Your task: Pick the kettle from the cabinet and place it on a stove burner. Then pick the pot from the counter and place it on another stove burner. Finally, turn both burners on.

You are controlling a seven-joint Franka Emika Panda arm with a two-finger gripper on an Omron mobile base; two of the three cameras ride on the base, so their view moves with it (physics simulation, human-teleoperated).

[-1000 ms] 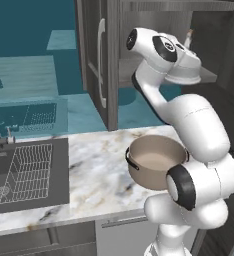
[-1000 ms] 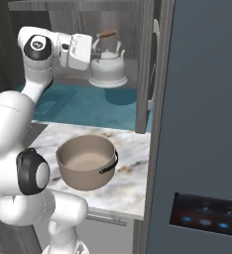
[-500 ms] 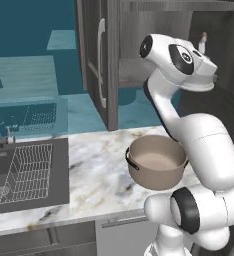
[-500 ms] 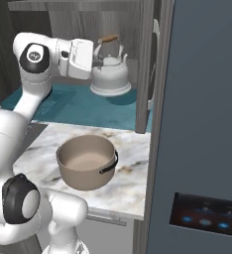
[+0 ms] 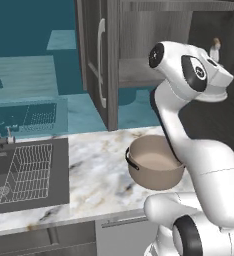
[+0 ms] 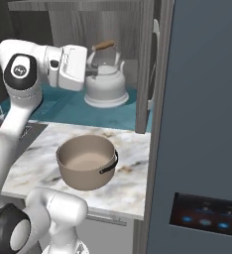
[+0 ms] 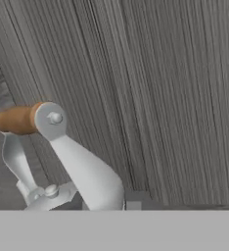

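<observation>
Silvery kettle (image 6: 106,79) unlabelled, fingers (image 6: 91,72) clamped on it, tan pot (image 6: 87,161) plain

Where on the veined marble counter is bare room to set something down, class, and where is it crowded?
Bare marble counter lies between the dark sink with its wire rack and the wide tan pot, and along the front edge. It is crowded at the right end, where the pot stands beside the robot's white arm.
</observation>
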